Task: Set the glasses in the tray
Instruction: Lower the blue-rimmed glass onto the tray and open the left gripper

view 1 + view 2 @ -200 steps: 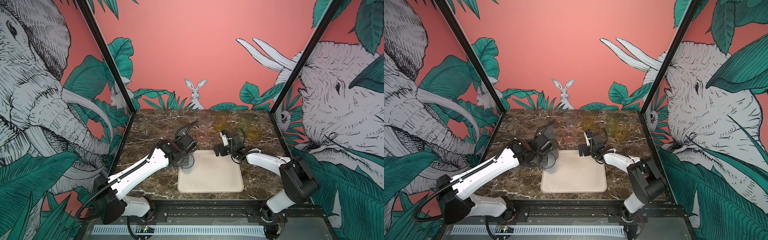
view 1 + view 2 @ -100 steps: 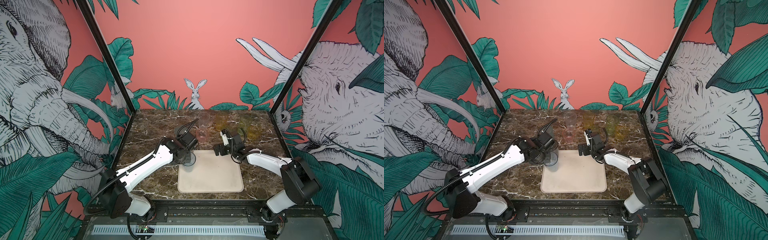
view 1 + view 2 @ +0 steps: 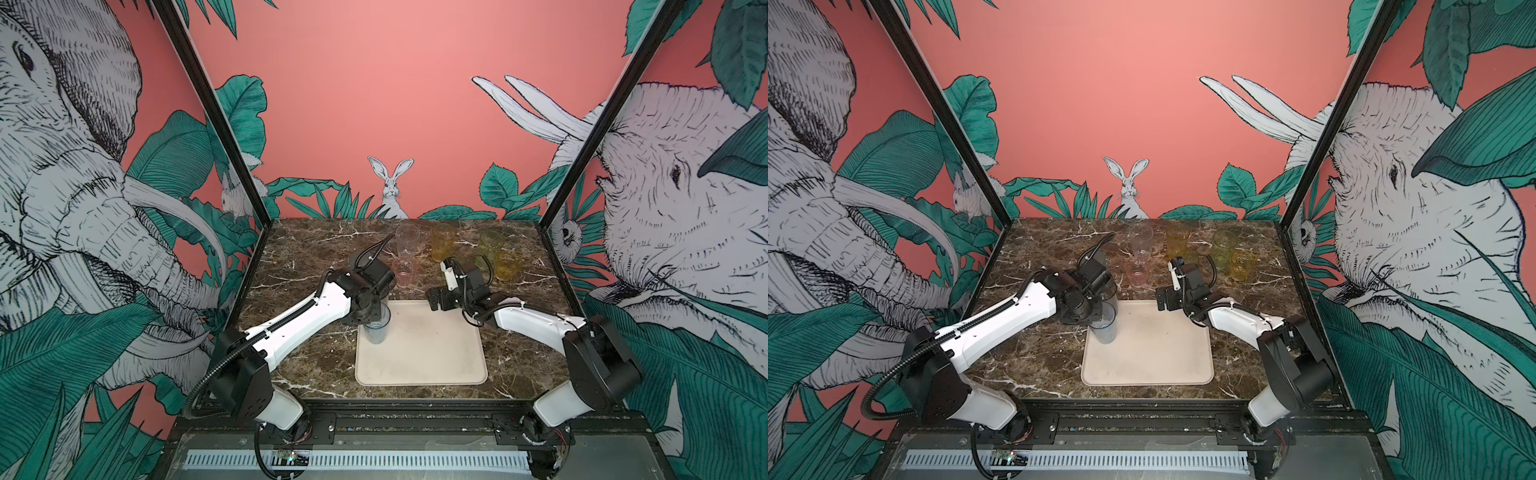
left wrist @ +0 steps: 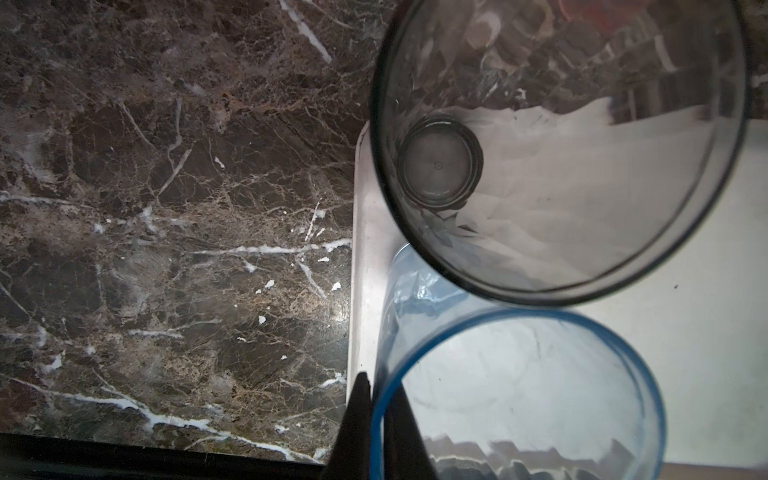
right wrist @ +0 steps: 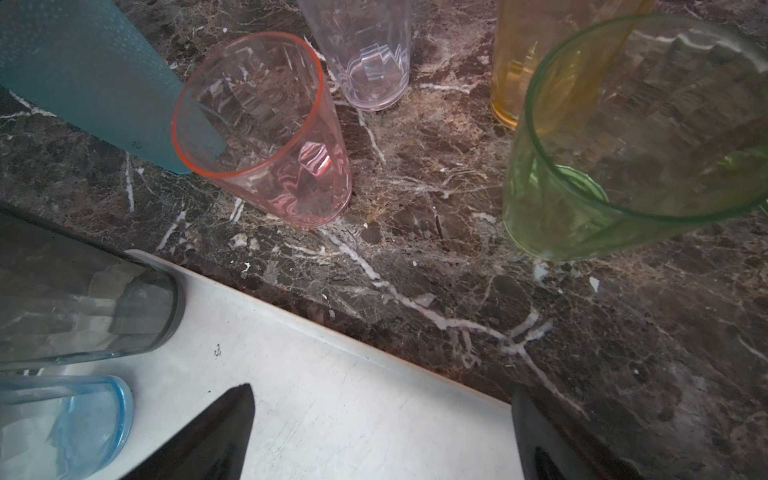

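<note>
The cream tray lies flat on the marble surface, centred toward 6 o'clock. It carries two see-through glasses, both at its 10 o'clock corner. The smoky grey tumbler stands upright and empty in the corner itself. The blue tumbler is just beside it on the 6 o'clock side, against the tray's left rim, mouth up and also empty. Whether its base rests on the tray cannot be told. The left claw is clamped on the blue rim, one finger inside the mouth and one outside.

The right claw hangs over the tray's far edge near 1 o'clock with its jaws wide apart.

Beyond the tray the other glasses stand upright on the surface. A short pink tumbler is at 11 o'clock, with a tall clear tumbler behind it. An amber tumbler is past 12. A green tumbler and a yellow tumbler are toward 2 o'clock. A frosted teal tumbler shows just beside the pink one in the right wrist view.
</note>
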Action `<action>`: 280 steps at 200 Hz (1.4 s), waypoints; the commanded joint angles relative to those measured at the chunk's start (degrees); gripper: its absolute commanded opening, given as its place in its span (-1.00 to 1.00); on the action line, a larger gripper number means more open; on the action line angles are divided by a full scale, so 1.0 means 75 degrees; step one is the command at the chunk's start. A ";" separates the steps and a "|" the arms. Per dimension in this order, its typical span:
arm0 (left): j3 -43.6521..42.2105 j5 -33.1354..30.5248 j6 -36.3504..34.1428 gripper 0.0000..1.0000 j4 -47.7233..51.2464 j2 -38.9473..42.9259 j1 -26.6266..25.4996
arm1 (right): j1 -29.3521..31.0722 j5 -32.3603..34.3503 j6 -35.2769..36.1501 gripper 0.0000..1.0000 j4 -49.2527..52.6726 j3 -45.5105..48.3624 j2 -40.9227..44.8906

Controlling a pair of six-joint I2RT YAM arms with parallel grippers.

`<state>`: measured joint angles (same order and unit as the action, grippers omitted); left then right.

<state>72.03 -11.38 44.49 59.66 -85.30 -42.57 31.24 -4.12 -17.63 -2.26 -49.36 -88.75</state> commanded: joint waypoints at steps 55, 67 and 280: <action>0.0298 0.0098 -0.0049 -1.00 0.0250 -0.0065 0.0091 | 0.0041 -0.0061 -0.0053 0.98 -0.0115 -0.0041 0.0068; 0.0328 0.0105 -0.0032 -1.00 0.0318 -0.0065 0.0093 | 0.0043 -0.0069 -0.0063 0.98 -0.0111 -0.0039 0.0050; 0.0176 0.0050 0.0291 -0.83 0.0676 0.0065 0.0098 | 0.0053 -0.0140 -0.0086 0.97 0.0170 -0.0245 -0.0120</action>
<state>73.03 -9.47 45.47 61.52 -86.00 -42.22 31.24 -5.06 -17.82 -0.97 -49.36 -89.36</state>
